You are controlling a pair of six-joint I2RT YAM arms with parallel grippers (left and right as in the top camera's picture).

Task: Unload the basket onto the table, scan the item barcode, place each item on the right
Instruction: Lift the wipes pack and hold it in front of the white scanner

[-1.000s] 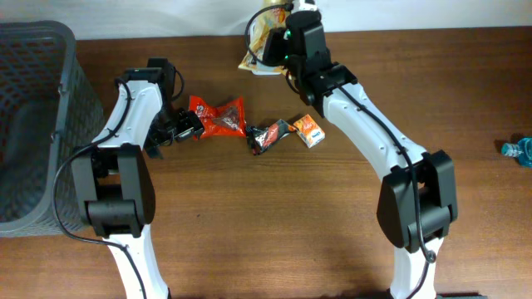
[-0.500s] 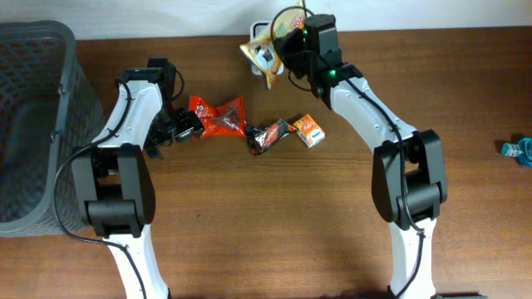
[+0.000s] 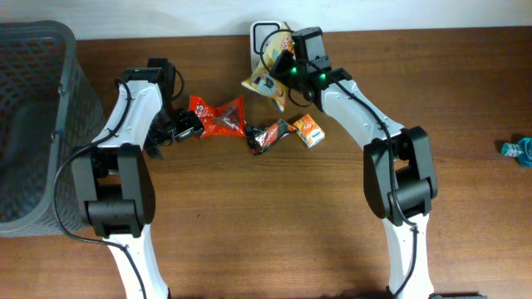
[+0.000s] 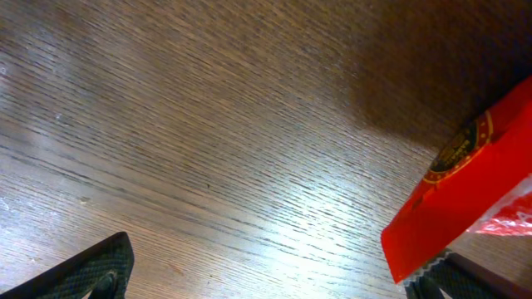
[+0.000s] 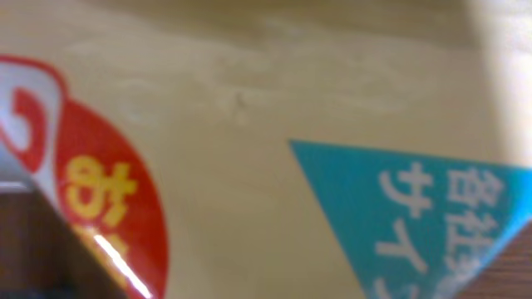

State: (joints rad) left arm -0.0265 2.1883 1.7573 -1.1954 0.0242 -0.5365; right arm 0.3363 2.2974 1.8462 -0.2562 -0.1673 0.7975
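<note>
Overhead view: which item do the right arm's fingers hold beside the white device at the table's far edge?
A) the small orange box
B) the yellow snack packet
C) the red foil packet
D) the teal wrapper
B: the right arm's fingers are shut on the yellow snack packet beside the white device, while the red foil packet, small orange box and teal wrapper lie apart on the wooden table.

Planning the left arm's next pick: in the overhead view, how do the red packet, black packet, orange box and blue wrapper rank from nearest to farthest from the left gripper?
From the left gripper:
1. red packet, just beside its fingertips.
2. black packet, further toward the centre.
3. orange box, just past the black packet.
4. blue wrapper, far off at the right edge of view.
</note>
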